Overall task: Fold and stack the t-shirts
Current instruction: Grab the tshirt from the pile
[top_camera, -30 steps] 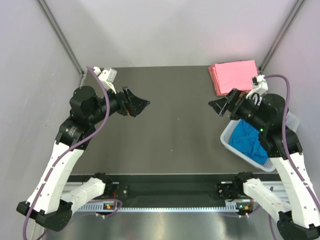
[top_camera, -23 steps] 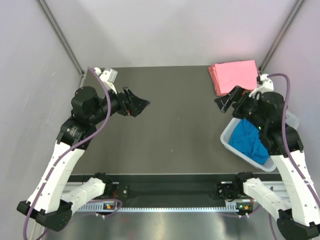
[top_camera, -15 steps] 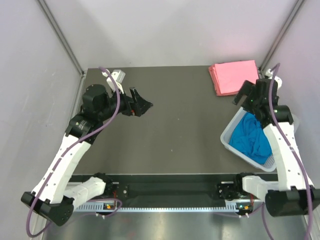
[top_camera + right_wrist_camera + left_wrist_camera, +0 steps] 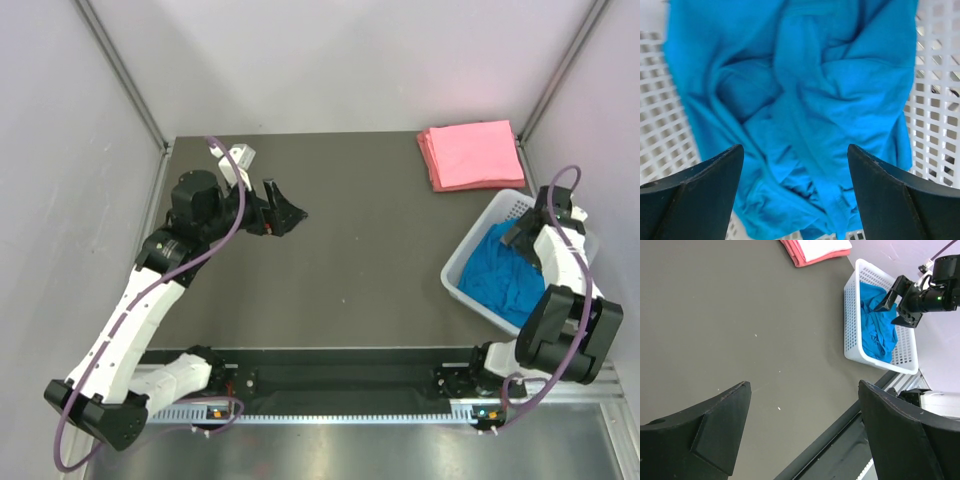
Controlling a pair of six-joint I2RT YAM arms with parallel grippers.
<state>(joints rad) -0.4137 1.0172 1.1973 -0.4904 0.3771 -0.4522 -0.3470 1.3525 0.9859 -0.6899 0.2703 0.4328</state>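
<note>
The blue shirt (image 4: 805,90) lies crumpled in the basket (image 4: 458,272) by the right edge of the table (image 4: 350,250), and the pink stack (image 4: 470,155) sits folded at the far right corner, just beyond the basket. The right gripper (image 4: 794,150) hangs over the shirt with its jaws spread wide, one to each side of the bunched middle, nothing pinched yet. The left gripper (image 4: 804,385) is also spread and empty, hovering over bare table well apart from the basket.

The step in hand looks like the pick of the blue shirt, and most of the risk sits there. If the jaws close too high they may catch only a thin ridge of cloth, which could slip out on the lift. If they go too deep, a fingertip may jam in the holes of the basket floor, or pinch cloth against the wall, so that the light basket rises or slides with the shirt, perhaps toward the table edge. A crumpled shirt may also drag over the rim and tip the basket. On the way out, trailing cloth could sweep the pink stack and spoil its folds. The left arm is too far off to steady anything
</note>
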